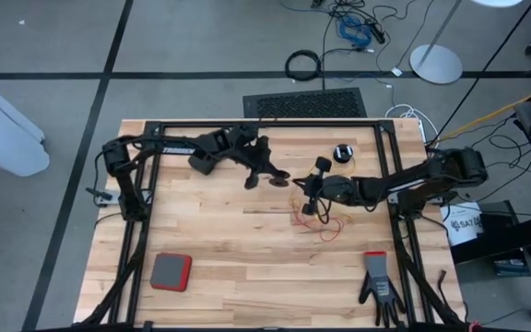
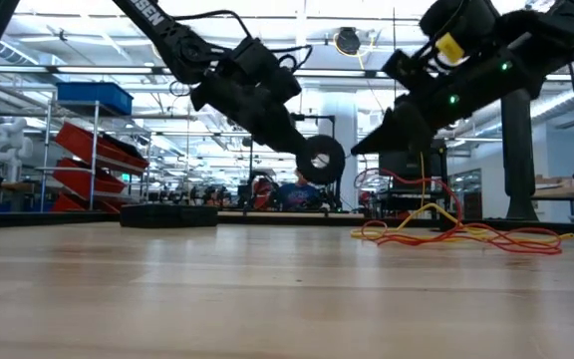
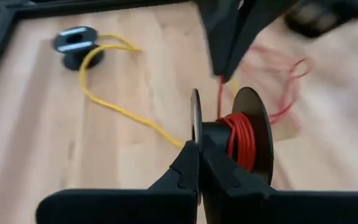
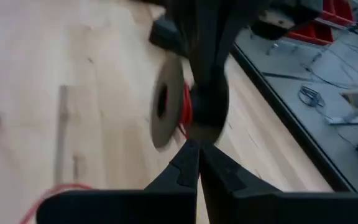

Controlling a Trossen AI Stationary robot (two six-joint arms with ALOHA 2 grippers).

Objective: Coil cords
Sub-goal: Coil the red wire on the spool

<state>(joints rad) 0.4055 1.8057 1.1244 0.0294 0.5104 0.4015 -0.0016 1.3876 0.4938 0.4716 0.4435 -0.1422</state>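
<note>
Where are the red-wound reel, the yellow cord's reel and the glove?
Red-wound reel [image 3: 240,140]: left wrist view, its red windings.
Yellow cord's reel [image 3: 76,42]: left wrist view, top flange.
Glove [image 1: 378,284]: high view, palm.

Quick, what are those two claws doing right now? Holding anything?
Left gripper: closed on the black reel wound with red cord, lifted off the table.
Right gripper: closed, right beside that reel; whether it pinches the cord cannot be told.

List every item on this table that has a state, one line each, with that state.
Left gripper: shut on the red reel.
Red reel: lifted off the table, partly wound with red cord.
Red cord: mostly loose, tangled on the table.
Yellow cord: uncoiled, trailing from its reel.
Yellow's reel: resting on the table.
Right gripper: shut, close to the red reel.
Glove: lying flat.
</note>
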